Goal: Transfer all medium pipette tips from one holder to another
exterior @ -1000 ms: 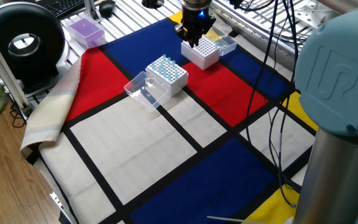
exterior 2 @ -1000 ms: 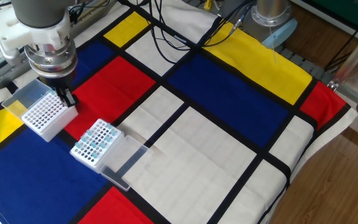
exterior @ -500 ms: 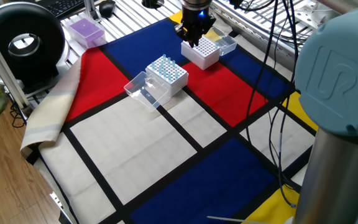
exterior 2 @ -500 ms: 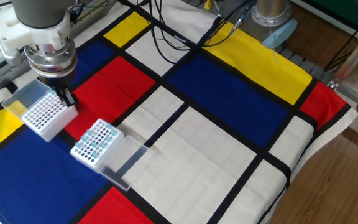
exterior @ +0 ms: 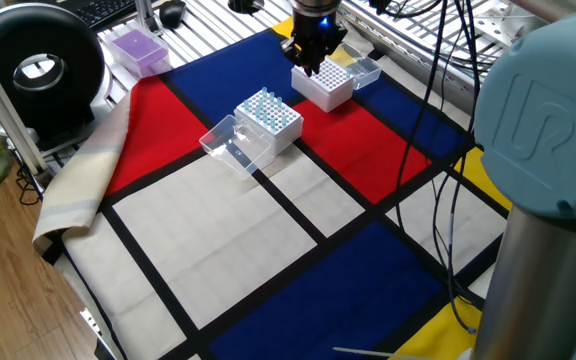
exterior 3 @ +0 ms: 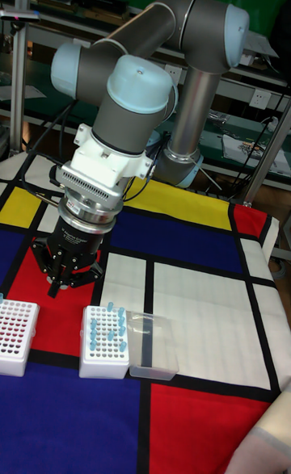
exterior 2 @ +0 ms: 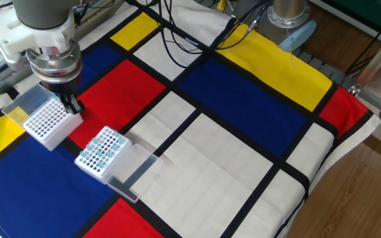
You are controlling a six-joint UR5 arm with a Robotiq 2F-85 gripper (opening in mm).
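The medium pipette tips (exterior: 267, 105) are pale blue and stand in a white rack (exterior: 273, 128) beside the red patch. They also show in the other fixed view as medium pipette tips (exterior 2: 103, 148) and in the tall view as medium pipette tips (exterior 3: 107, 330). A second white rack (exterior: 326, 88) (exterior 2: 45, 123) (exterior 3: 16, 338) stands beside it, its holes looking empty but for one pale blue tip at a corner. My gripper (exterior: 310, 66) (exterior 2: 73, 104) (exterior 3: 53, 287) hangs just over the edge of this second rack. Its fingers look shut; I cannot make out a tip between them.
Each rack has a clear hinged lid lying open: lid (exterior: 228, 145) (exterior 2: 129, 170) and lid (exterior: 365, 72) (exterior 2: 26, 104). A purple box (exterior: 136, 48) and a black round device (exterior: 36, 62) sit at the far left. Cables (exterior 2: 197, 33) cross the cloth at the back.
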